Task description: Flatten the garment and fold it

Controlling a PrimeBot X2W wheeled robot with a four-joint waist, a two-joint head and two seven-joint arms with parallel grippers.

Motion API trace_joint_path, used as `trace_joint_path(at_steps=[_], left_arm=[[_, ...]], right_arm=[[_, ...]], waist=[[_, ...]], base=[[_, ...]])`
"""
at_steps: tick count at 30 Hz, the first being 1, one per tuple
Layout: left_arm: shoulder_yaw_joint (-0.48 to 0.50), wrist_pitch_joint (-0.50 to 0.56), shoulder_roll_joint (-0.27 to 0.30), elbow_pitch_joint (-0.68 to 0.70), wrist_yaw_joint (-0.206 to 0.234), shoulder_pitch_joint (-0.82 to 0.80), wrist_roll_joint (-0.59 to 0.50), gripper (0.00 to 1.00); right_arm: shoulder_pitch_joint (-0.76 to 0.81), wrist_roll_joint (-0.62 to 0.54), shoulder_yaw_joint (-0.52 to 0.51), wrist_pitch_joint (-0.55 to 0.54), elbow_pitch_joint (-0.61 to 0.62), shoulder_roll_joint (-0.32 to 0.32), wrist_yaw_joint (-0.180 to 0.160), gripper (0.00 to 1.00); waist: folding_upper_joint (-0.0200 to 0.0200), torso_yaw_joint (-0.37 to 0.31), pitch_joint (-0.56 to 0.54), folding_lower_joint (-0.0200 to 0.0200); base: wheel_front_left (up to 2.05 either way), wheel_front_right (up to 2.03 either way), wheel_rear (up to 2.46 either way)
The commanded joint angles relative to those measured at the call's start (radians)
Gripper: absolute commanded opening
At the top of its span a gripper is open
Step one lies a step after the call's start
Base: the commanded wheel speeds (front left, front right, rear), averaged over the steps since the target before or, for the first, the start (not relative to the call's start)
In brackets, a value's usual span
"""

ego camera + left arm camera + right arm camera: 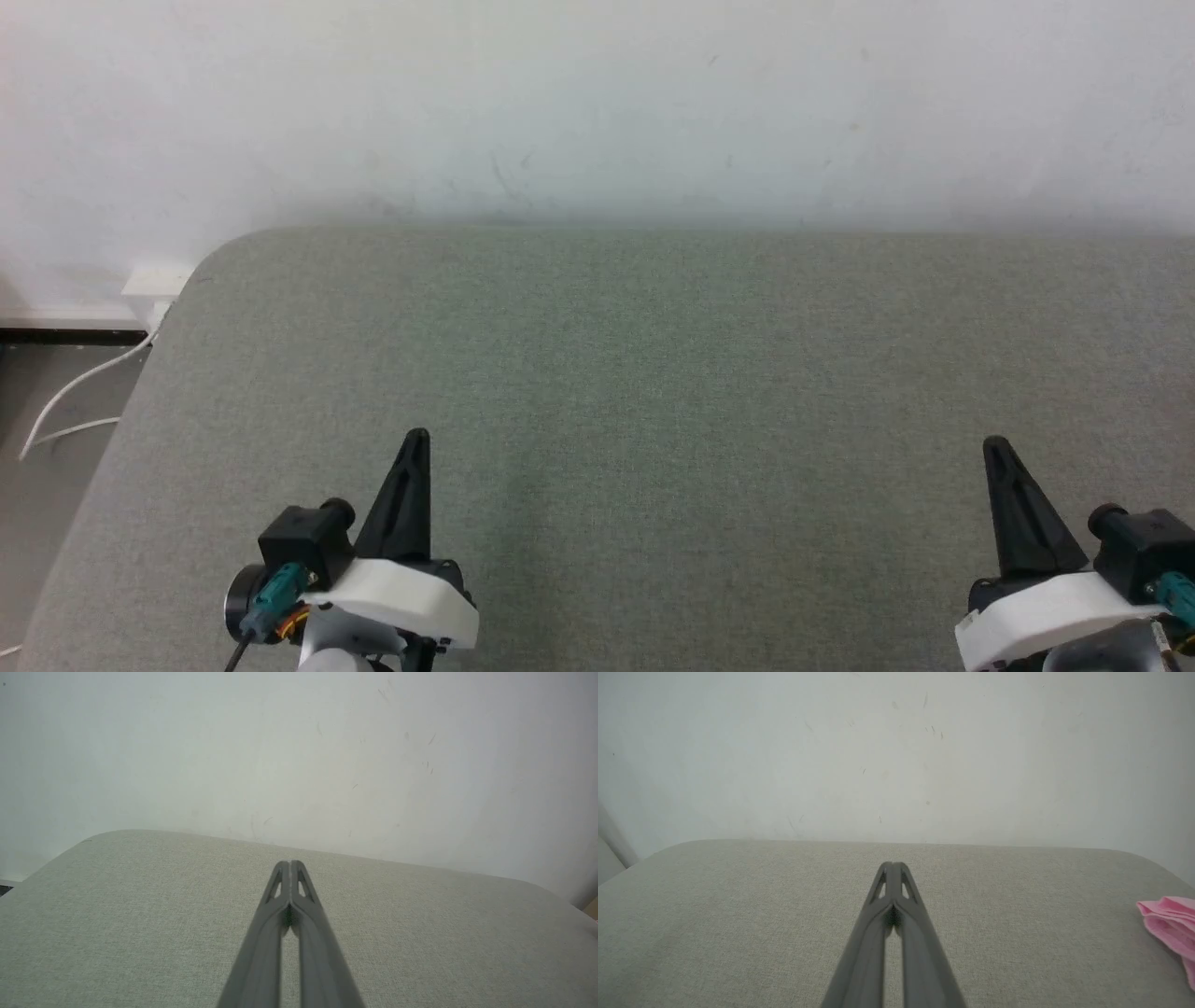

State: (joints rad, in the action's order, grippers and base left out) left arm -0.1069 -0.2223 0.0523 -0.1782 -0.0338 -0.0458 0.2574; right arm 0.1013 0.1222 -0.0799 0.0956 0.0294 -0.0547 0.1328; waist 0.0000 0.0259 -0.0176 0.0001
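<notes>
A bunched edge of the pink garment (1171,926) lies on the grey table at the far right of the right wrist view, well off to the side of my right gripper (892,864); the rest of it runs out of frame. My right gripper (995,444) hovers at the lower right of the head view, fingers pressed together with nothing between them. At the lower left my left gripper (417,436) is likewise shut and empty. In the left wrist view, the left gripper (290,863) points across bare table towards the wall.
The grey cloth-covered table (653,373) has a rounded far-left corner and meets a white wall (597,112) at the back. Left of the table, a white socket box (154,282) and a white cable (70,401) hang over the floor.
</notes>
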Motion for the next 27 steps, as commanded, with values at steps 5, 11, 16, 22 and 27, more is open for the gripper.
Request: trace_joint_path(at_steps=[5,11,16,22,27], left_arm=[[0.009,0.012,0.0,0.015,0.006,0.008,-0.021,0.0],[0.014,0.025,0.0,0.025,0.008,0.01,-0.035,0.0],[0.019,0.035,-0.001,0.033,0.009,0.012,-0.046,0.0],[0.025,0.047,-0.001,0.042,0.01,0.014,-0.06,0.0],[0.03,0.057,-0.001,0.05,0.012,0.016,-0.071,0.0]], right_arm=[[-0.016,-0.012,0.007,-0.008,-0.004,0.001,0.0,0.0],[-0.021,-0.019,0.011,-0.013,-0.005,0.001,0.0,0.0],[-0.026,-0.024,0.014,-0.018,-0.006,0.001,-0.001,0.0],[-0.03,-0.03,0.019,-0.023,-0.008,0.001,-0.001,0.0],[-0.035,-0.036,0.022,-0.027,-0.009,0.002,-0.001,0.0]], waist=[[0.0,-0.001,0.001,0.0],[0.0,-0.003,0.002,0.0],[0.0,-0.004,0.003,-0.0001],[0.0,-0.005,0.004,-0.0001],[0.0,-0.006,0.004,-0.0001]], base=[[0.0,0.0,0.0],[0.0,0.0,0.0],[0.0,0.0,0.0],[0.0,0.0,0.0],[0.0,0.0,0.0]])
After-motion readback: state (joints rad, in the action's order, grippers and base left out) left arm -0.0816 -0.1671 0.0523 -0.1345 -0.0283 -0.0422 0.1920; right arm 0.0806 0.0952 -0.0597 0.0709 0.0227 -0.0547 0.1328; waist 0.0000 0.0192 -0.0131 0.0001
